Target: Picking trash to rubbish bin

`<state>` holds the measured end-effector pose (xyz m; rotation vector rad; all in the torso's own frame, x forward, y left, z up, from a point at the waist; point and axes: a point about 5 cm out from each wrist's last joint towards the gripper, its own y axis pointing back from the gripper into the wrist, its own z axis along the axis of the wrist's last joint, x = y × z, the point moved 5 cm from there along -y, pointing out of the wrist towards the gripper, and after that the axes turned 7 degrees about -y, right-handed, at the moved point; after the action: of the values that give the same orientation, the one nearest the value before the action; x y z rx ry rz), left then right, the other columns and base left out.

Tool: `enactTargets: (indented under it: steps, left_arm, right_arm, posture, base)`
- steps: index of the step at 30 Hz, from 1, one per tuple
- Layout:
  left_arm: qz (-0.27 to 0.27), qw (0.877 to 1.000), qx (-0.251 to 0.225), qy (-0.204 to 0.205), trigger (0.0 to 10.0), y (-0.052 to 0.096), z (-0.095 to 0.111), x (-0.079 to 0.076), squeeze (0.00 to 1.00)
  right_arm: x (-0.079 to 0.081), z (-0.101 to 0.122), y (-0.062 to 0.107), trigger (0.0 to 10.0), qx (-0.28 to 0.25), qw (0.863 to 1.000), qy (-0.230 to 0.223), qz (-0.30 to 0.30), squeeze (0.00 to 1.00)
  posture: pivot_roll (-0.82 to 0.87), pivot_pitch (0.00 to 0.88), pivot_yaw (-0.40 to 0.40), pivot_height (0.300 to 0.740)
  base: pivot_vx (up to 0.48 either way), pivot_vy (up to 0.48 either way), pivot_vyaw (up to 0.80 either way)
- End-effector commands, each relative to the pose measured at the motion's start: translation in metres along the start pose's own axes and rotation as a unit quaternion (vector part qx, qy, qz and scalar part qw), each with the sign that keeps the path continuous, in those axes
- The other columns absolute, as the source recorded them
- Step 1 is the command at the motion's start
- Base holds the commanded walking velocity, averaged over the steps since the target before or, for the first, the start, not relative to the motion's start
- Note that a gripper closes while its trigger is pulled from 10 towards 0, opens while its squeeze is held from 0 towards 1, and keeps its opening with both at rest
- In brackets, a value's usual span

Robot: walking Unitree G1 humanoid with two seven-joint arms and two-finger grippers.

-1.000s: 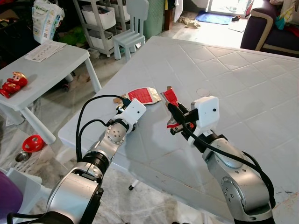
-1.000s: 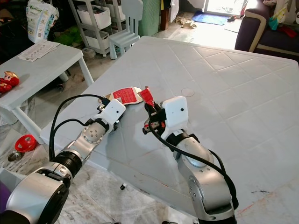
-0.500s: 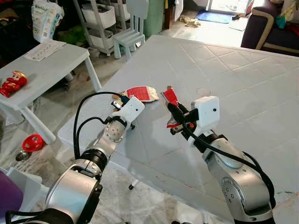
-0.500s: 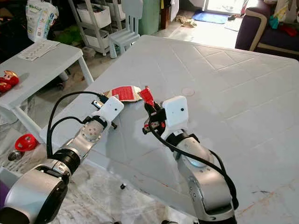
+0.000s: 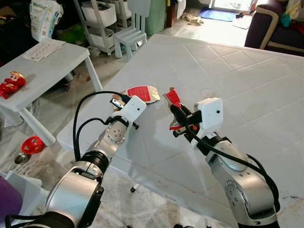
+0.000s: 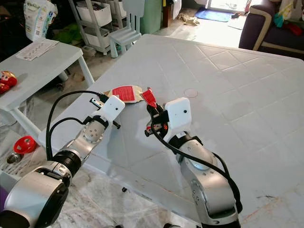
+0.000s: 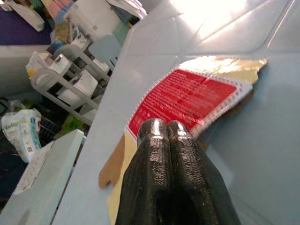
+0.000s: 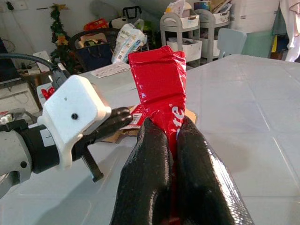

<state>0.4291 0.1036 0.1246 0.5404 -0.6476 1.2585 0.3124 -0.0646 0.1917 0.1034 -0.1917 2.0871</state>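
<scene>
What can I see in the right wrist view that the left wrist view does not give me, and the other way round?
The right wrist view gives the right gripper shut on a red wrapper that stands up between its fingers, with the left gripper and its white wrist housing beside it.

The left wrist view gives the left gripper's closed fingertips at the near edge of the flat red packet, seen close, with its gold torn end.

Both give the white table, the flat red packet and the shelving rack behind.

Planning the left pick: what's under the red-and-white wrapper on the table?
A brown cardboard piece pokes out beneath the red-and-white wrapper, on the white table. How far it extends underneath is hidden.
</scene>
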Motion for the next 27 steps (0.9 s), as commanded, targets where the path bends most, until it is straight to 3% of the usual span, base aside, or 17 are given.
enactTargets:
  steps: [1,7,10,11,20,27]
  left_arm:
    - [0.023,1.0,-0.015,0.002,0.0,-0.003,0.008,0.013,0.0]
    - [0.035,0.999,-0.031,0.002,0.0,-0.005,0.016,0.02,0.0]
    - [0.065,0.997,-0.031,-0.019,0.0,-0.005,0.016,0.03,0.0]
    - [0.072,0.997,-0.022,-0.019,10.0,-0.004,0.01,0.035,1.0]
    - [0.066,0.998,0.004,0.004,10.0,0.005,-0.013,0.034,1.0]
    - [0.082,0.995,0.061,-0.013,10.0,0.002,-0.028,0.055,1.0]
  right_arm:
    - [0.001,0.004,-0.001,0.0,-0.008,1.0,0.0,0.001,0.0]
    - [0.001,0.005,-0.002,0.0,-0.009,1.0,0.001,0.002,0.0]
    - [0.002,0.005,-0.003,0.0,-0.01,1.0,0.001,0.003,0.0]
    - [0.002,0.005,-0.003,0.0,-0.01,1.0,0.0,0.003,0.0]
    - [0.003,0.004,-0.004,0.0,-0.01,1.0,-0.001,0.006,0.0]
    - [0.003,0.004,-0.004,0.0,-0.009,1.0,0.0,0.005,0.0]
  posture:
    - [-0.18,0.121,0.038,0.74]
    - [-0.18,0.115,0.038,0.74]
    - [-0.18,0.114,0.038,0.74]
    - [-0.17,0.115,0.038,0.74]
    - [-0.17,0.114,0.037,0.74]
    - [-0.18,0.112,0.038,0.74]
  base:
    - [0.0,0.0,0.0]
    - [0.0,0.0,0.0]
    - [0.0,0.0,0.0]
    - [0.0,0.0,0.0]
    - [0.0,0.0,0.0]
    - [0.0,0.0,0.0]
